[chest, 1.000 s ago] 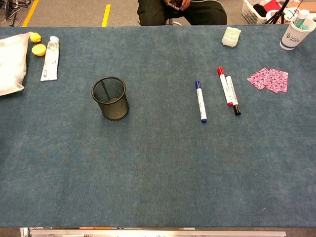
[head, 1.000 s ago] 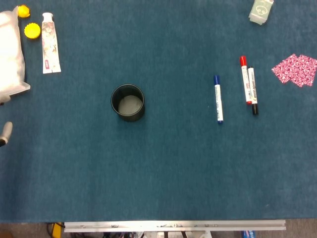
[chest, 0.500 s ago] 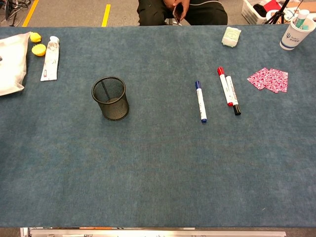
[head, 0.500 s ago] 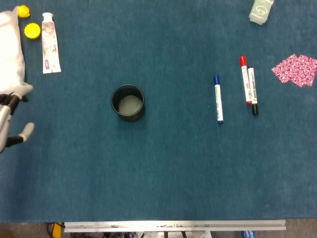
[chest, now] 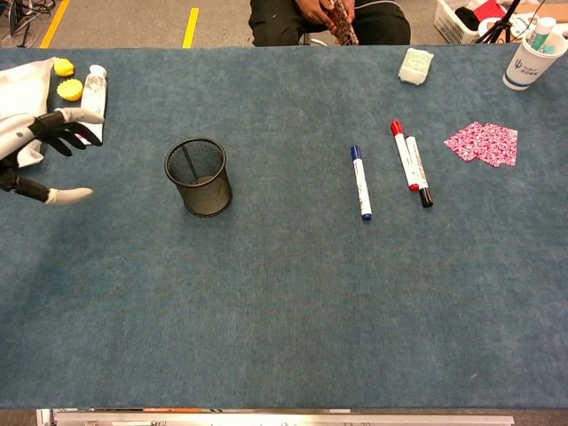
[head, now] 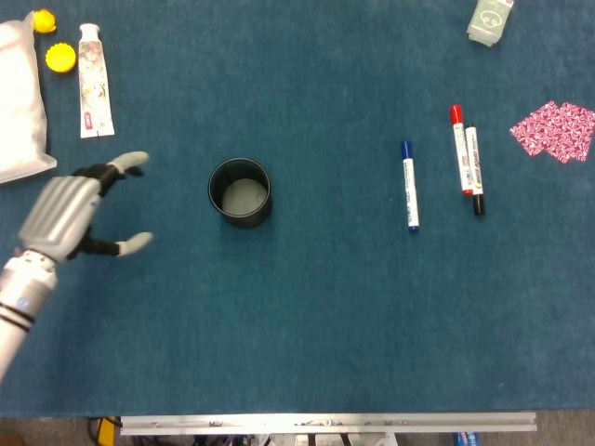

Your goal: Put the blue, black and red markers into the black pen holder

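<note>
Since the earlier frame, the left hand (head: pixel 70 216) has swung in from nine o'clock, fingers (head: pixel 133 162) spread and empty, toward the black pen holder (head: pixel 240 192). Off at three o'clock on the counter (head: pixel 307 325) lie the blue marker (head: pixel 409 185), red marker (head: pixel 459 149) and black marker (head: pixel 474 171), none picked up. Likely the holder gets steadied first; next comes a grasp.
</note>
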Controlling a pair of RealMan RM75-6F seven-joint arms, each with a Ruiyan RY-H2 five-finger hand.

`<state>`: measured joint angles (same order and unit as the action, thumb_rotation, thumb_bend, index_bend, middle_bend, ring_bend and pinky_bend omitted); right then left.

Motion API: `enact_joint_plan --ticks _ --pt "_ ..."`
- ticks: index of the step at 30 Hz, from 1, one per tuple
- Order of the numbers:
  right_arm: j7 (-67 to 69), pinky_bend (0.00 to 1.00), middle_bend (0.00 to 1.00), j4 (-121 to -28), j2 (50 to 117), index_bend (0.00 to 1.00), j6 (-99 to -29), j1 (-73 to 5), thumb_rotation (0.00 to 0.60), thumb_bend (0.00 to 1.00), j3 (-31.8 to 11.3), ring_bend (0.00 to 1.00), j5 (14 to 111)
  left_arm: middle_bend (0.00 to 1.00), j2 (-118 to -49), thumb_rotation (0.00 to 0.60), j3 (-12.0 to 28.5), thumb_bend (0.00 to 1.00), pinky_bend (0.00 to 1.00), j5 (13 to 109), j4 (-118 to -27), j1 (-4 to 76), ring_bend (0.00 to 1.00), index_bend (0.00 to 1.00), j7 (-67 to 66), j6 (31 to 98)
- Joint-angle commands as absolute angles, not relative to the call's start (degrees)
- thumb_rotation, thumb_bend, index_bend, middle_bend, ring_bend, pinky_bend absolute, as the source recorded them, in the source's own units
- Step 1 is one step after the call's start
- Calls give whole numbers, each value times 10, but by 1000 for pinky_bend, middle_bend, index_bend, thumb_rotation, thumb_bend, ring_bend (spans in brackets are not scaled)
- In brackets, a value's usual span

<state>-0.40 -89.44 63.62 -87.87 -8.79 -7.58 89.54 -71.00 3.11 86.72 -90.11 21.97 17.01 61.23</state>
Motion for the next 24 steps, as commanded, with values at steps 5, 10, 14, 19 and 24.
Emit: enact_joint_plan --ticks 5,10,14,19,24 --pt "1 316 402 -892 634 462 -881 -87 600 303 -75 293 894 207 -765 257 28 163 250 863 -842 257 206 102 240 567" --pt "5 316 402 -892 630 462 -883 -86 600 303 -76 293 893 205 -802 241 26 162 244 872 -800 269 196 102 247 567" --pt "8 316 402 -893 629 462 -882 -86 600 303 -76 293 891 205 -829 254 24 162 244 876 -773 280 194 102 256 565" --pt "10 316 402 -894 627 462 -884 -85 600 303 -75 293 890 204 -852 310 21 163 244 880 -746 288 193 102 264 568" --pt "17 316 402 -894 624 462 -888 -84 600 304 -73 293 895 204 -874 311 19 163 243 880 -723 299 193 102 274 563"
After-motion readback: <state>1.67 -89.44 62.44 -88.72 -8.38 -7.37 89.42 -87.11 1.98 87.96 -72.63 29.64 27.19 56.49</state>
